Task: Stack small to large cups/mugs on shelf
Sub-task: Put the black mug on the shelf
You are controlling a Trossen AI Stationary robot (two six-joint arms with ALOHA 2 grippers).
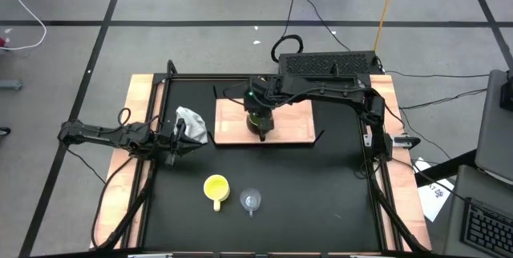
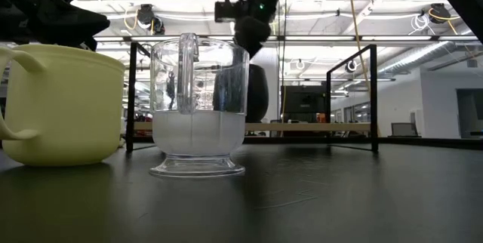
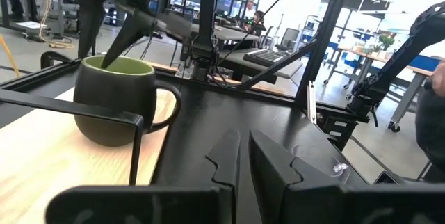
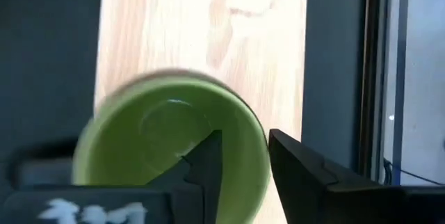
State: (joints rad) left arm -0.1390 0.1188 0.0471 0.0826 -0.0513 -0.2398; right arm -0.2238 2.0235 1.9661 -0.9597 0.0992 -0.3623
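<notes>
The olive-green mug [image 1: 258,120] stands upright on the light-wood shelf [image 1: 292,126], its base on the board and its dark handle [image 3: 170,106] toward the near edge. My right gripper [image 4: 245,140] comes down over it and is open around its rim. The yellow mug [image 1: 216,187] and the clear glass cup [image 1: 252,200] stand on the black table, near the front. My left gripper [image 1: 183,138] hovers shut and empty at the table's left, beside the grey-white cloth wad [image 1: 191,122]. My right gripper is open astride the green mug's rim [image 4: 260,156], on the side away from the handle. One finger [image 4: 207,160] is inside the mug and one [image 4: 295,165] outside, pointing down from above. The mug stands upright with its base on the shelf [image 3: 42,147].
The shelf's thin dark frame [image 3: 104,116] runs along its edge beside the mug. The cloth wad lies just left of the shelf. The yellow mug [image 2: 60,103] and the glass cup [image 2: 198,107] stand close together. Pale wood planks [image 1: 140,106] border the table.
</notes>
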